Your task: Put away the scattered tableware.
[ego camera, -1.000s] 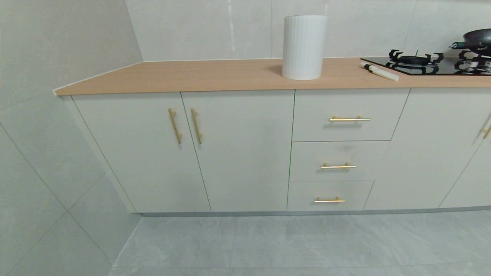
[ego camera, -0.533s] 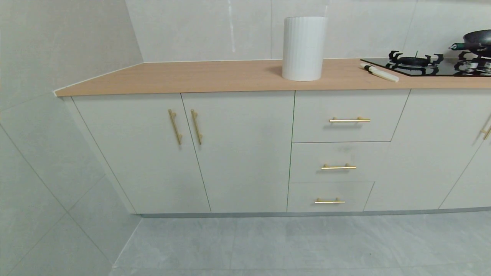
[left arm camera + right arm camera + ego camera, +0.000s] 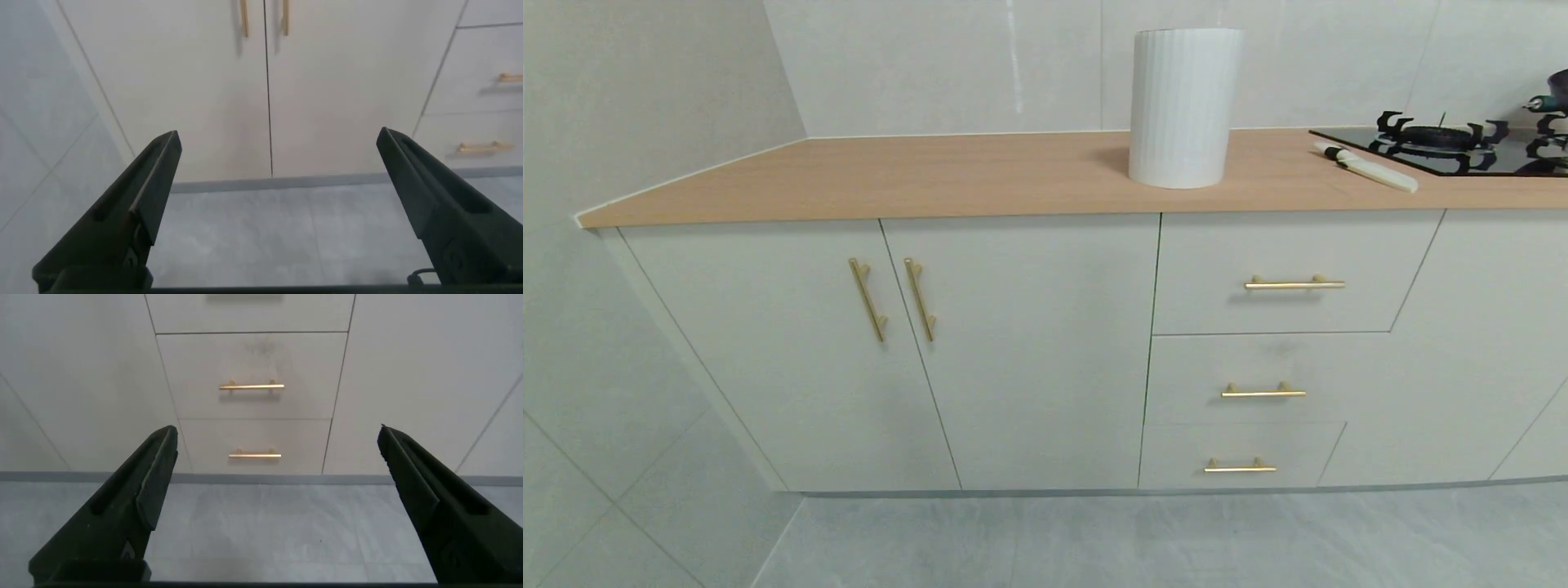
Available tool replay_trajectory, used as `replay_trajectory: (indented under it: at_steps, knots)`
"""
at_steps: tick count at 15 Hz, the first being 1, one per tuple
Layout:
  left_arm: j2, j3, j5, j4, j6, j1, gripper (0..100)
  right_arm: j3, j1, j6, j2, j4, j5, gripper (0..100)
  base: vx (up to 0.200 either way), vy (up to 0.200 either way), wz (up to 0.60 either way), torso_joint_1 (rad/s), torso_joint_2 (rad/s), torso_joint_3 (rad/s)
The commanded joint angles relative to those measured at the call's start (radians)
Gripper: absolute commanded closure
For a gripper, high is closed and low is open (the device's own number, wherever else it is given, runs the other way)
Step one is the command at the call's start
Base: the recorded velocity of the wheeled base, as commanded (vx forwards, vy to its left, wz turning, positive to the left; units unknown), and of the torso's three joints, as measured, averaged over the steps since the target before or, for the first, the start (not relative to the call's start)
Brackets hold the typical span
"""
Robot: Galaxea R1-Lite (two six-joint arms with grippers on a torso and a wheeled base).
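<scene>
We have the pale utensil lying flat on the wooden counter, between the tall white ribbed canister and the black hob. It sits just beside the hob's near corner, apart from the canister. The canister stands upright above the stack of drawers. Down low, our left hand is spread wide and empty, facing the seam between the two cabinet doors above the grey floor. Our right hand is spread just as wide, gripping nothing, and faces the lower drawers with their brass handles.
</scene>
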Motion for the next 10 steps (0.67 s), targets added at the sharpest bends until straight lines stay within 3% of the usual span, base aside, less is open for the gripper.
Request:
replay_trajectory:
  at_steps: [1, 10]
  knots:
    - [0.000, 0.000, 0.000, -0.001, 0.000, 0.001, 0, 0.000, 0.000, 0.000, 0.004, 0.002, 0.001, 0, 0.200, 0.000, 0.00, 0.007, 0.00, -0.002]
    - [0.000, 0.000, 0.000, -0.001, -0.002, 0.000, 0, 0.000, 0.000, 0.000, 0.004, 0.000, 0.001, 0, 0.200, 0.000, 0.00, 0.004, 0.00, 0.003]
